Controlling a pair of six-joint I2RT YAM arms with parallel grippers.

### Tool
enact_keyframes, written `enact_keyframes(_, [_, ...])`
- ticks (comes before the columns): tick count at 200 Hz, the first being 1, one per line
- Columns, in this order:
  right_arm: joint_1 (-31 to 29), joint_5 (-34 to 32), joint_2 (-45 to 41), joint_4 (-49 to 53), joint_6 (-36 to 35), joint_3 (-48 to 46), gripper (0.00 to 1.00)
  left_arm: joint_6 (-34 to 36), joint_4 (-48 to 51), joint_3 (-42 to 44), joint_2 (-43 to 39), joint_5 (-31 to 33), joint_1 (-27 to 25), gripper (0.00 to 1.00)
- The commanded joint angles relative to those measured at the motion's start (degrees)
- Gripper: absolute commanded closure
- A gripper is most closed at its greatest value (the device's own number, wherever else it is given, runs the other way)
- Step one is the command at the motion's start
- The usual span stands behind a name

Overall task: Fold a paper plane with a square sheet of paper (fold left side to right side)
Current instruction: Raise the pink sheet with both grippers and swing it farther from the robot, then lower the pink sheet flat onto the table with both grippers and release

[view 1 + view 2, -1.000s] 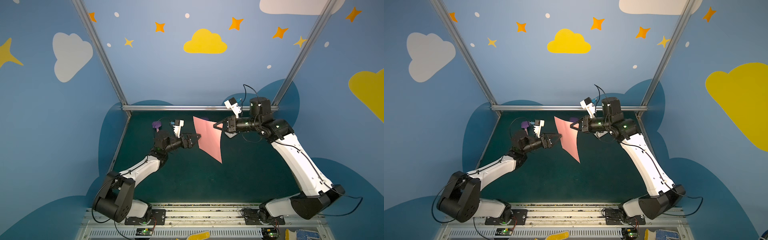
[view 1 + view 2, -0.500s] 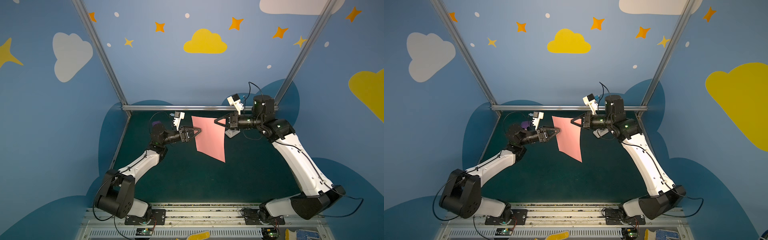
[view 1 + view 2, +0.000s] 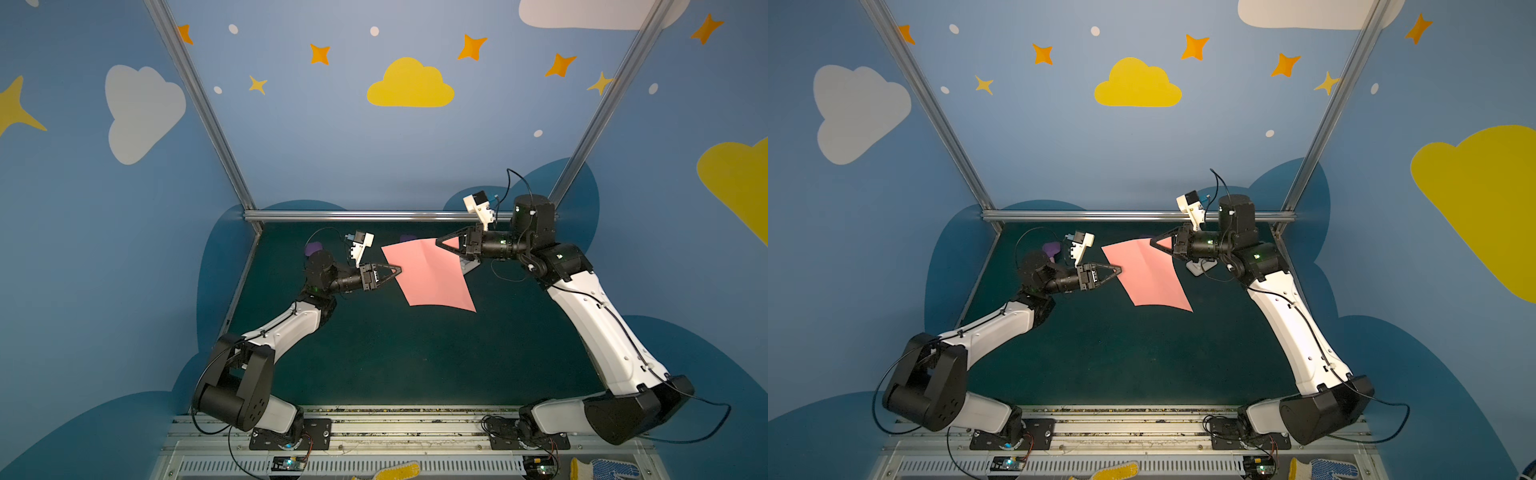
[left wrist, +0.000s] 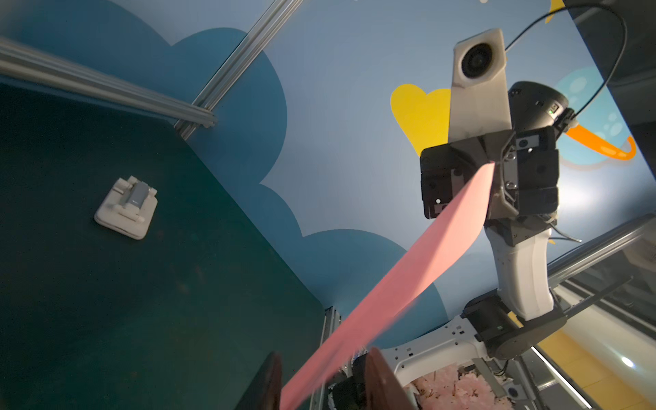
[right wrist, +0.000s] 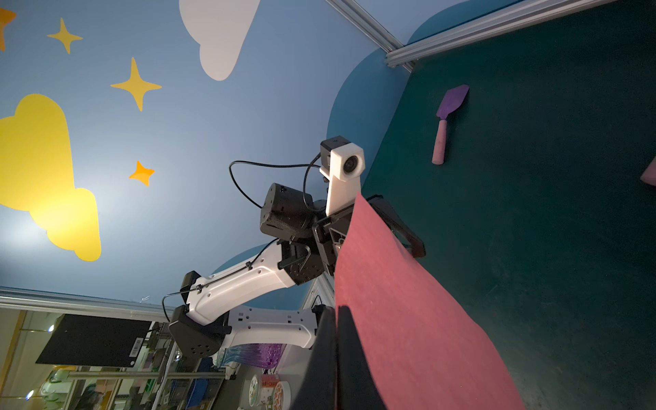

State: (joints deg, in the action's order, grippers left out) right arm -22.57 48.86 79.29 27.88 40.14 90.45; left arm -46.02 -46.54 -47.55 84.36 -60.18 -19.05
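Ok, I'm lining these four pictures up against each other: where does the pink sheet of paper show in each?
Top view: sheet just below centre, slightly right.
Top view: sheet just below dead centre.
Left wrist view: sheet nearly edge-on, a diagonal band from bottom middle to upper right.
Right wrist view: sheet as a broad wedge, centre to bottom right.
Shared landmark: dark green table mat, in all four.

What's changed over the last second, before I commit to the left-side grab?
The left pincer lifted slightly at the left edge of the square sheet of paper and its jaws narrowed around it, though the left wrist view shows a gap. The sheet turned from nearly edge-on to broadside. The right pincer stays shut on its far right corner.
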Motion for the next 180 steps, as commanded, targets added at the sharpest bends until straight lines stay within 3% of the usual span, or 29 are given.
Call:
enact_keyframes(1, [0.51, 0.71, -1.66, -2.52, 0.85, -1.13, 1.0, -0.3, -1.21, 0.27, 0.84, -0.32, -0.66, 0.72])
enact_keyframes(15, [0.68, 0.81, -1.83, -3.36, 1.38, -1.95, 1.0, -0.8, -1.52, 0.22, 1.31, 0.34, -1.07, 0.76])
enact_keyframes(44, [0.94, 0.58, -2.63, -4.8, 2.35, -4.5, 1.0, -2.32, -2.17, 0.45, 2.15, 2.24, -1.84, 0.96])
enact_keyframes(76, [2.39, -0.45, -4.55, -7.43, 3.96, -9.84, 1.0, -5.51, -2.67, 3.18, 1.37, 6.76, -1.96, 0.96])
enact_keyframes(120, [4.96, -3.69, -8.0, -13.26, 7.4, -21.68, 1.0, -5.74, 11.56, 6.71, -3.03, 16.33, -1.93, 0.96])
enact_keyframes(133, [4.99, -4.53, -8.68, -14.4, 7.8, -25.39, 0.73, -4.37, 17.11, 7.28, -4.07, 17.47, -2.01, 0.96])
enact_keyframes(149, [5.06, -5.74, -9.66, -15.48, 7.8, -29.6, 0.51, -2.49, 23.01, 7.93, -5.03, 18.3, -1.96, 0.96])
enact_keyframes(180, [6.16, -10.87, -12.91, -13.3, 6.22, -36.33, 0.39, 0.98, 35.15, 8.22, -5.43, 20.05, -1.96, 0.96])
